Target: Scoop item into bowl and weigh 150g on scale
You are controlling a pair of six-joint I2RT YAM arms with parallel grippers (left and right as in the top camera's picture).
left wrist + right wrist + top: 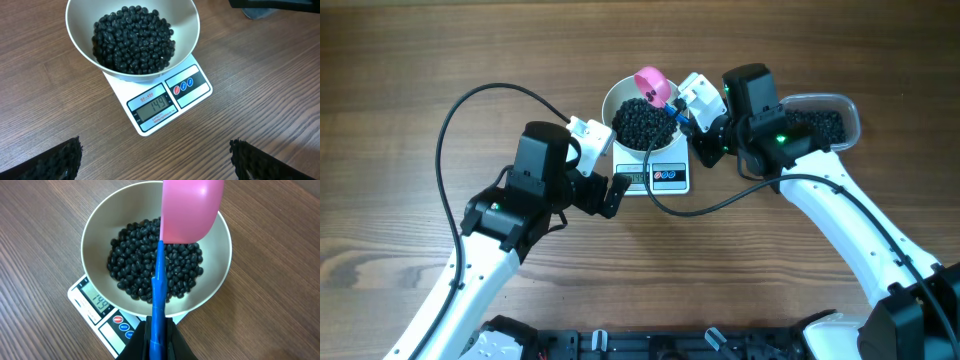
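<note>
Robotics lab bench, left arm and right arm reaching over a wooden table, kitchen scale sitting between them.

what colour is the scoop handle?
Blue handle, under a pink scoop head. Shows best in the right wrist view.

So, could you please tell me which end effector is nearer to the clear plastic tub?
Right. The right end effector is between the tub and the bowl; the left end effector is beyond the scale, farther away.
</note>
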